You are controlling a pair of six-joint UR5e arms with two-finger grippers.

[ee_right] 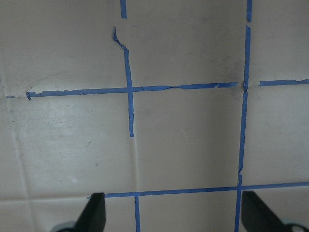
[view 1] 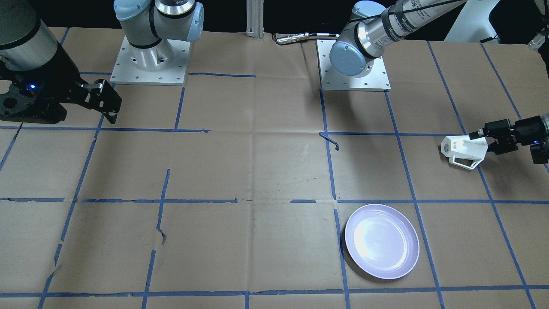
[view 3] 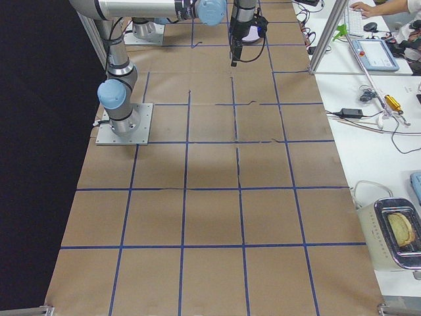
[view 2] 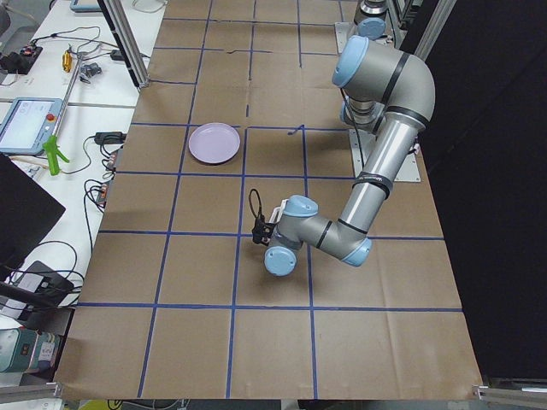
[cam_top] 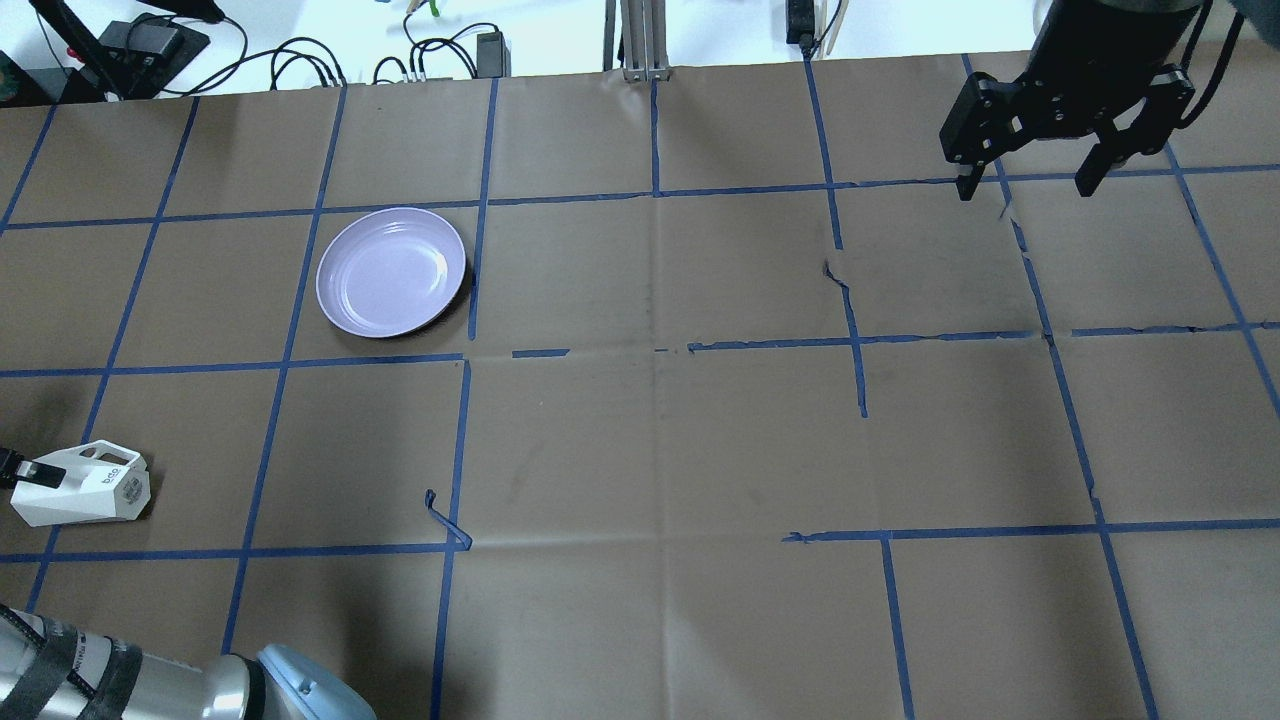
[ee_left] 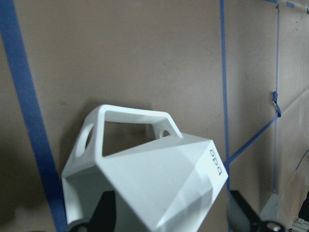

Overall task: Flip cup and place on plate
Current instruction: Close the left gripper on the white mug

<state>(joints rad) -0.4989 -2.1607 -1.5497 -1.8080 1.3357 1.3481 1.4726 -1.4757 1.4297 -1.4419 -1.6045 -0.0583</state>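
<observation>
Evidently the left gripper's (view 1: 484,141) jaws were starting to close around the cup (view 1: 463,150). Its dark fingers (ee_left: 104,215) stood on opposite sides of the wide, open end, as the left wrist view showed from close behind. The cup lay on its side, with the rim toward the gripper and the narrow base pointing toward the middle of the table (cam_top: 700,450). The small dark print sat near that base. Its squared handle stuck out sideways, on the side away from the robot's base. The cup rested on the paper.

Over at the other end, the right gripper (cam_top: 1025,188) hovered above the table with its jaws spread wide. Nothing was between them, and the right wrist view showed only brown paper and blue tape (ee_right: 129,92) below.

Farther out, the plate (cam_top: 391,271) sat flat and bare on the table. It lay well apart from the cup, farther from the robot and somewhat nearer the table's middle. One edge was just beside a blue tape line. Both arms stood far from each other, the left one low at its own end and the right one raised near the far edge.
</observation>
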